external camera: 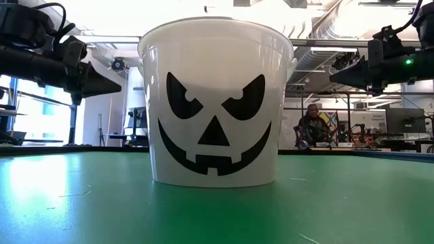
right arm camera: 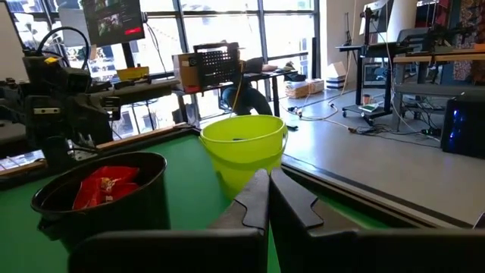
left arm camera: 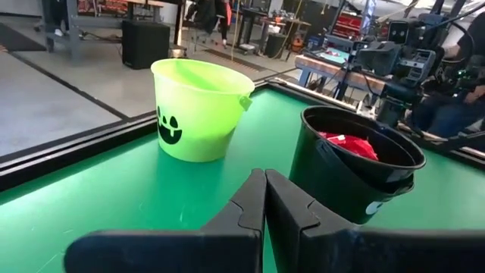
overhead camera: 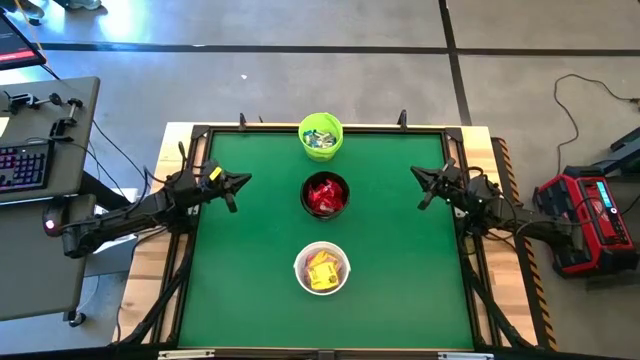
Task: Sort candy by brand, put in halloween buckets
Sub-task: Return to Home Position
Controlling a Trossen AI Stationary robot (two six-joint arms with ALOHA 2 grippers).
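Note:
Three halloween buckets stand in a row down the middle of the green table. The lime green bucket [overhead camera: 321, 136] at the far edge holds pale candy. The black bucket [overhead camera: 325, 195] in the middle holds red candy [left arm camera: 345, 142]. The white bucket [overhead camera: 321, 268] nearest the front holds yellow candy and fills the low view [external camera: 215, 102] with its black grinning face. My left gripper [overhead camera: 243, 181] hovers shut at the table's left edge, my right gripper [overhead camera: 416, 172] shut at the right edge. Both are level with the black bucket, clear of it, and hold nothing.
A raised black frame [overhead camera: 330, 128] borders the green table. A desk with a keyboard [overhead camera: 22, 165] stands to the left, a red device [overhead camera: 590, 215] on the floor to the right. Open green surface lies on both sides of the bucket row.

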